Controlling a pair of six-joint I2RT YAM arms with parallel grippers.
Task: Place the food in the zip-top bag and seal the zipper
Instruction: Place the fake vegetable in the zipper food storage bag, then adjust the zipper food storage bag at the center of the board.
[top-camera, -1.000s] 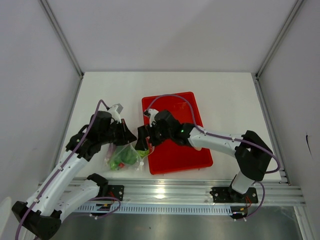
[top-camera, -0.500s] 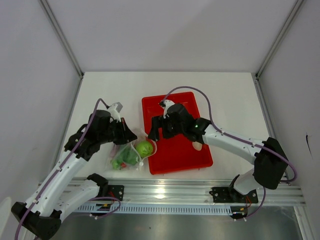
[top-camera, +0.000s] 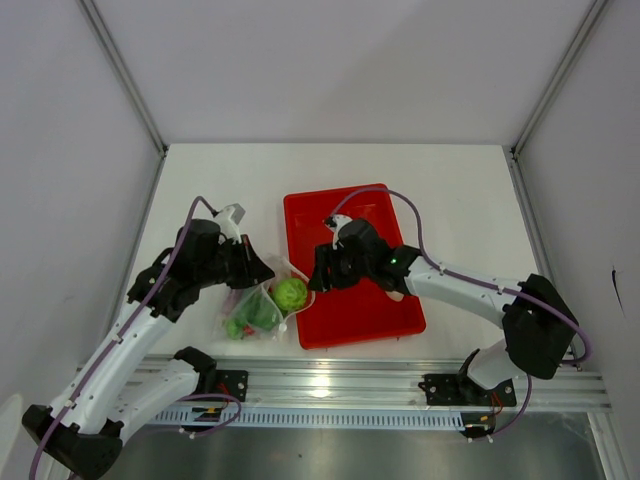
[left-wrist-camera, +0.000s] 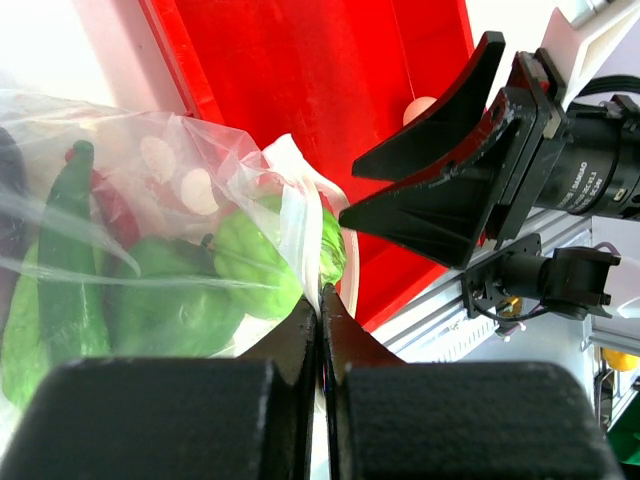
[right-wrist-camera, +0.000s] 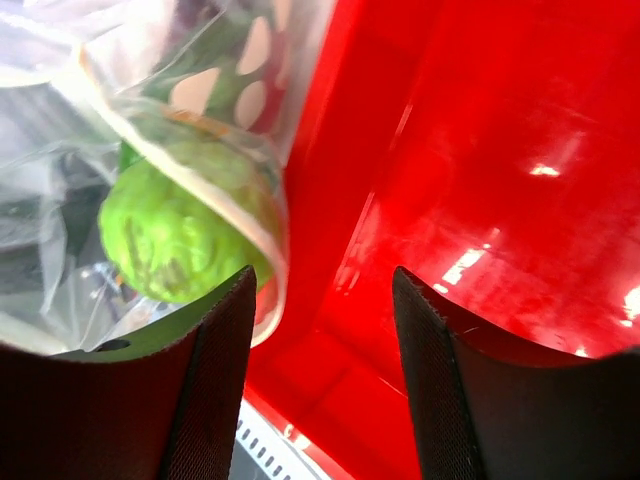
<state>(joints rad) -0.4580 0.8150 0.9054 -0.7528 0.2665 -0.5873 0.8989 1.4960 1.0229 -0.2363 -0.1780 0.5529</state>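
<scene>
The clear zip-top bag (top-camera: 252, 312) lies left of the red tray, its mouth facing the tray. My left gripper (top-camera: 262, 272) (left-wrist-camera: 322, 300) is shut on the bag's upper mouth edge and holds it up. A round green food piece (top-camera: 290, 294) (right-wrist-camera: 180, 230) sits just inside the mouth, behind the pinkish zipper (right-wrist-camera: 275, 215). Deeper in the bag (left-wrist-camera: 150, 150) are a green chili (left-wrist-camera: 70, 210), a red chili (left-wrist-camera: 112, 215) and other green pieces. My right gripper (top-camera: 318, 275) (right-wrist-camera: 325, 290) hangs open and empty over the tray's left wall. A whitish egg-like piece (left-wrist-camera: 420, 108) rests on the tray.
The red tray (top-camera: 350, 310) fills the table's middle, its left wall against the bag's mouth. An aluminium rail (top-camera: 380, 385) runs along the near edge. White enclosure walls stand on both sides and at the back.
My right gripper has drawn back from the bag's mouth to the tray's left wall, leaving the round green piece in the mouth, and its jaws have narrowed. The left gripper has kept its hold.
</scene>
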